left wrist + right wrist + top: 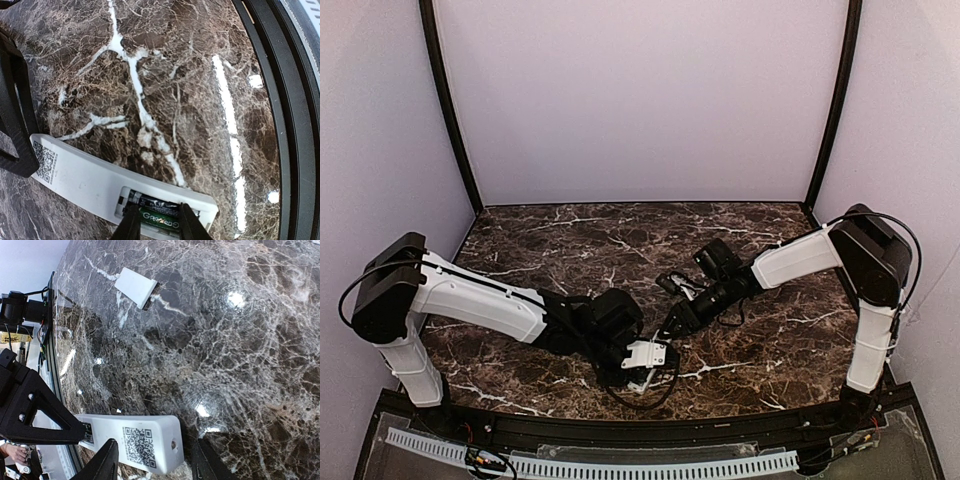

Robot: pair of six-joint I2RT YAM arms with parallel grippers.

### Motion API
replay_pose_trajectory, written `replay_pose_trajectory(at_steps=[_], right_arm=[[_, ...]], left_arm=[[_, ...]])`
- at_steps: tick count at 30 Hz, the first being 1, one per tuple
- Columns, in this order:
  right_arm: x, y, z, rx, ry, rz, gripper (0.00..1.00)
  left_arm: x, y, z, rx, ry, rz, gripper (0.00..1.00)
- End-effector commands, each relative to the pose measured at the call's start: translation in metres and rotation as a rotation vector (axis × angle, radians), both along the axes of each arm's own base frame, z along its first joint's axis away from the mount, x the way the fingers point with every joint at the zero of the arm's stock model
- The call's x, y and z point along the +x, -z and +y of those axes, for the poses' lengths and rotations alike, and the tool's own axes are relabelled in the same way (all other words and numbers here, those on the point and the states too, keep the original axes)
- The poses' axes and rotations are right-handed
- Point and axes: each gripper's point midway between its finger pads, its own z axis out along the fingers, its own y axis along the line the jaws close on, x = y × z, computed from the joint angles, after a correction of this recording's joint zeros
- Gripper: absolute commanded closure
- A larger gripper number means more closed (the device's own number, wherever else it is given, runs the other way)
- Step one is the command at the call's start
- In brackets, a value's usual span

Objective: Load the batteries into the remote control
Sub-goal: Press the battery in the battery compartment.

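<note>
Robotics lab test booth. Pale panel walls [640, 100] and black frame posts [450, 110] behind the right claw [672, 322]; marble-print tabletop [570, 235] under it; slotted cable duct [620, 468] on its near side.

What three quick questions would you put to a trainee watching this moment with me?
1. True or false: the remote control lies button side up.
2. Where is the loose white cover? A: clipped onto the remote. B: flat on the table, apart from the remote. C: propped against the back wall.
3. Fill in: the left gripper straddles a ___-labelled battery in the open compartment.

Key: 1 false, the QR-coded back faces up; 2 B; 3 green.
</note>
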Motion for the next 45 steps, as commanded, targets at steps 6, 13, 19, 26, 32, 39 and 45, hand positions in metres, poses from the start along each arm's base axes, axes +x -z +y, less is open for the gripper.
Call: replay_pose_trajectory(at_steps=[6,13,19,26,32,39,45], right_arm=[[-0.004,0.013,-0.012,-0.054,0.018,0.025,0.51],[-0.004,0.012,-0.012,-0.050,0.018,0.023,0.51],[0.000,0.009,-0.012,-0.047,0.025,0.015,0.51],[0.002,0.006,-0.013,-0.043,0.028,0.012,0.51],[0.003,0.007,-0.014,-0.047,0.032,0.014,0.51],[0.005,0.007,-0.017,-0.047,0.037,0.014,0.51],[0.005,0.007,-0.018,-0.047,0.038,0.015,0.51]], left_arm=[[-0.011,0.023,0.028,0.154,0.049,0.009,0.68],[0.013,0.001,0.016,0.094,-0.034,-0.079,0.63],[0.027,-0.040,0.004,-0.043,-0.099,-0.077,0.61],[0.040,-0.046,0.007,-0.091,-0.167,-0.083,0.63],[0.040,-0.038,0.001,-0.079,-0.161,-0.066,0.63],[0.038,-0.021,0.001,-0.034,-0.140,-0.046,0.63],[0.036,-0.011,0.000,-0.014,-0.132,-0.028,0.63]])
